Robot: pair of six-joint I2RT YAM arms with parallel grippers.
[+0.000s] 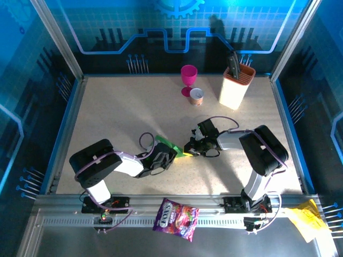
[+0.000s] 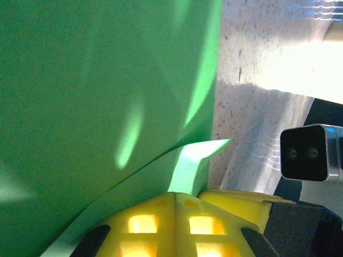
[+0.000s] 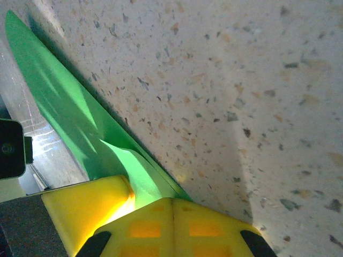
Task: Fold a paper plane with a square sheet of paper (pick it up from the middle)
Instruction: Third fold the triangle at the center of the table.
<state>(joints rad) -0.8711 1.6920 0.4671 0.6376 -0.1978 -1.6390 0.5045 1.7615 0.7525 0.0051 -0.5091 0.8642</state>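
The left tool and right tool each pinch the folded green paper — tip to tip. Pink goblet, small can and knife block stand well behind.

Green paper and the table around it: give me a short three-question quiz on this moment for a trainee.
1. True or false: the left end effector and the right end effector are both shut on the paper.
2. What stands right beside the goblet? A. can B. stapler C. mug
3. Fill in: the bag lies between the two arm ___.
Key: 1 true; 2 A; 3 bases.
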